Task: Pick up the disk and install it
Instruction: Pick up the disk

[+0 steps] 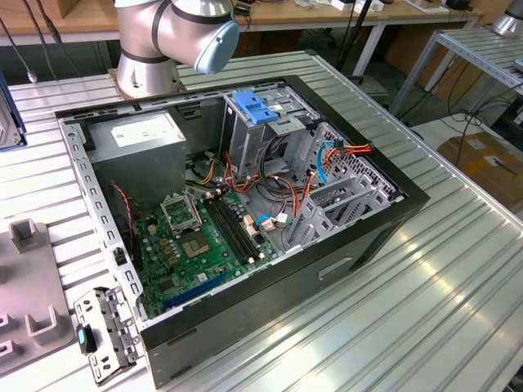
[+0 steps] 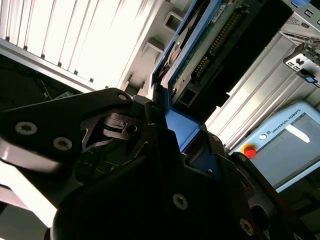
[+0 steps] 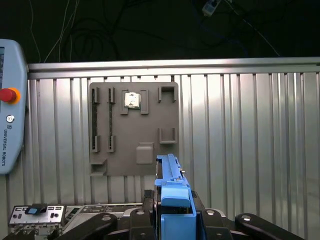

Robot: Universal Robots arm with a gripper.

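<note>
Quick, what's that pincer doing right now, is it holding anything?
Pincer: closed on the disk, gripping it by its blue frame.

Smooth blue plastic edges the disk (image 3: pixel 172 190); the tool (image 3: pixel 172 207) is matt black; the counter (image 3: pixel 250 130) is ribbed, shiny bare metal; its fixture plate (image 3: pixel 150 115) is matt grey plastic.

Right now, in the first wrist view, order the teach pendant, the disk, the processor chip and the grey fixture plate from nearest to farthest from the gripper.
1. disk, held in the gripper.
2. grey fixture plate, beyond the disk's tip.
3. processor chip, seated on that plate's far half.
4. teach pendant, off to one side.
</note>
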